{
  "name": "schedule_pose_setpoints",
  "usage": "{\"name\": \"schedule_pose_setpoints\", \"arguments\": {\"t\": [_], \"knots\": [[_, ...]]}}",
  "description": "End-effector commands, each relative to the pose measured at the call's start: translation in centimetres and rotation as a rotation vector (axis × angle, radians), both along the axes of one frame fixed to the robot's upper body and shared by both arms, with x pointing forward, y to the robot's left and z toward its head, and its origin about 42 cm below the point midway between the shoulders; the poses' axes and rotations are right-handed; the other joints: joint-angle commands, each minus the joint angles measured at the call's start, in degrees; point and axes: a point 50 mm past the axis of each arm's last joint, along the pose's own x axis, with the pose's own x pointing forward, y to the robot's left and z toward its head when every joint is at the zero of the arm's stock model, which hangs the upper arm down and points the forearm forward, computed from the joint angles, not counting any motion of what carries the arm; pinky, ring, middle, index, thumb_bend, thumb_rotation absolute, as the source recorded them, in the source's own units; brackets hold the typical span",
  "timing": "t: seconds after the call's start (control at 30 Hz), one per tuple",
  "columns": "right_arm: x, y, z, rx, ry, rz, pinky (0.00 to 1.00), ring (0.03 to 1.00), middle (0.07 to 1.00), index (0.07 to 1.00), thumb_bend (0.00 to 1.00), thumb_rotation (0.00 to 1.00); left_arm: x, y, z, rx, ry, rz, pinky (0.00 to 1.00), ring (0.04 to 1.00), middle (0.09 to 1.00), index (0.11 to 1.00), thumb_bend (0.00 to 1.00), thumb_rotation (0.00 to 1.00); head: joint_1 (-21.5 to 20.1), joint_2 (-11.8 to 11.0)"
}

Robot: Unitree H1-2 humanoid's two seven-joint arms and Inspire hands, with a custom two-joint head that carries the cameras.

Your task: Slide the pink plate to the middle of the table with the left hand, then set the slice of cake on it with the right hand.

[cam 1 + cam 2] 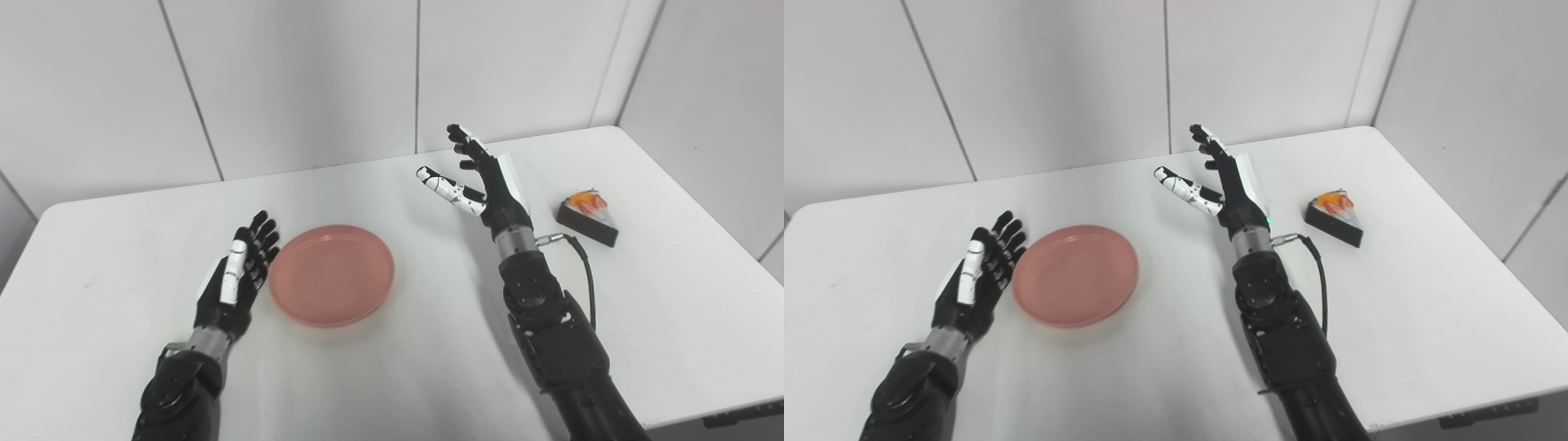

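Observation:
A round pink plate (331, 274) lies flat on the white table (392, 380), a little left of its middle. My left hand (237, 269) stands on edge right beside the plate's left rim, fingers straight and apart, holding nothing; whether it touches the rim I cannot tell. My right hand (484, 177) is raised above the table right of centre, open, thumb spread to the left. A dark wedge of cake (588, 215) with orange and red fruit on top sits on the table to the right of that hand, apart from it.
White panelled walls close the table at the back and on the right. A black cable (582, 257) loops from my right wrist. The table's front edge (723, 410) runs close to my right forearm.

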Motion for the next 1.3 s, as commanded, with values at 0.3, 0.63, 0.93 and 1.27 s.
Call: {"name": "schedule_pose_setpoints", "arguments": {"t": [0.3, 0.63, 0.93, 1.27], "knots": [[0.9, -5.1, 5.9, -0.429, 0.038, -0.209, 0.74, 0.850, 0.875, 0.862, 0.75, 0.61, 1.3, 1.8, -0.2, -0.017, -0.014, 0.004, 1.00, 1.000, 0.998, 0.985, 0.66, 1.00, -4.64, -2.00], [0.2, -9.1, 7.2, -0.598, 0.095, -0.379, 0.93, 0.927, 0.927, 0.925, 0.78, 0.55, 1.6, 2.9, -0.7, -0.007, 0.000, 0.012, 1.00, 1.000, 0.996, 0.985, 0.67, 1.00, -6.54, -2.88], [-0.8, -12.3, 7.8, -0.632, 0.144, -0.488, 0.99, 0.956, 0.952, 0.959, 0.74, 0.46, 1.6, 2.9, -0.7, -0.012, -0.002, 0.006, 1.00, 1.000, 1.000, 0.987, 0.67, 1.00, -6.88, -3.11], [-1.8, -14.1, 7.5, -0.685, 0.281, -0.496, 0.99, 0.966, 0.968, 0.962, 0.87, 0.52, 1.5, 3.0, -0.7, -0.008, -0.003, 0.012, 1.00, 1.000, 0.991, 0.976, 0.66, 1.00, -6.86, -2.73]]}}
